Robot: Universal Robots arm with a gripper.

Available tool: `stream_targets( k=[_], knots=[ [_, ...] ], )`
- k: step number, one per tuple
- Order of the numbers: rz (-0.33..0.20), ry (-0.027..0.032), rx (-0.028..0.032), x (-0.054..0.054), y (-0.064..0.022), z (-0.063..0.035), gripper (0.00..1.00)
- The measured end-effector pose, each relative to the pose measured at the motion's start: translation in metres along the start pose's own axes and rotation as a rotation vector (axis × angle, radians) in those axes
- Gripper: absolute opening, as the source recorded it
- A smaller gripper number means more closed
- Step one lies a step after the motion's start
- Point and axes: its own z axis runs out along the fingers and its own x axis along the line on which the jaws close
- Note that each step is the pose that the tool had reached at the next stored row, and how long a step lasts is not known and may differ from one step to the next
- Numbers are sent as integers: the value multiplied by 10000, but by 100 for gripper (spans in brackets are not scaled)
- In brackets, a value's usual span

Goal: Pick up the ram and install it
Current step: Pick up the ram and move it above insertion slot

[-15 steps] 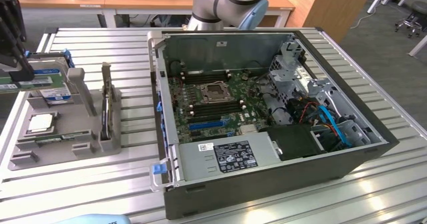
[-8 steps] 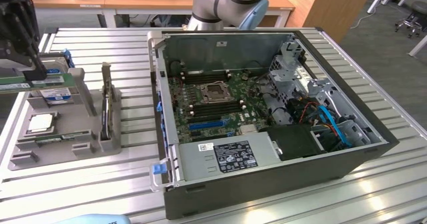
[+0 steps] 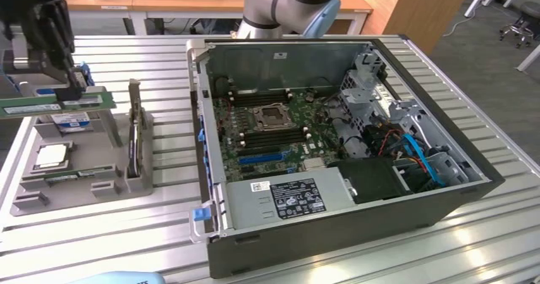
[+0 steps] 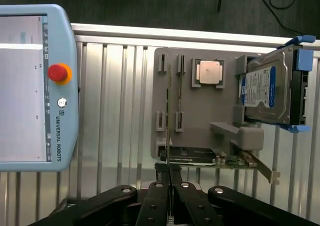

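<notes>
The fingers (image 4: 160,176) point straight down and are closed tight on the ram (image 3: 40,105). It is pinched between them, held level and on edge above the tray (image 3: 100,142). The tray rests on the desk (image 3: 169,62), beside the open computer (image 3: 279,126).

Tool (image 3: 72,93) aloft, pointing down, clamped on the ram (image 3: 34,106)

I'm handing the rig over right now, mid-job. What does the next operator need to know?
Gripper: fingers shut on the ram, held above the parts tray at the exterior view's left.
Done: the ram is picked up.
Left: installing it. The open computer case and its motherboard are at the exterior view's right, apart from the gripper.
</notes>
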Motion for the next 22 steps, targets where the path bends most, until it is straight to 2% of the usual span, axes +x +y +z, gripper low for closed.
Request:
stream_targets(
  k=[12,22],
  knots=[
    [0,0,0,9,-307,-11,12],
    [0,1,-1,16,-523,-20,12]
  ],
)
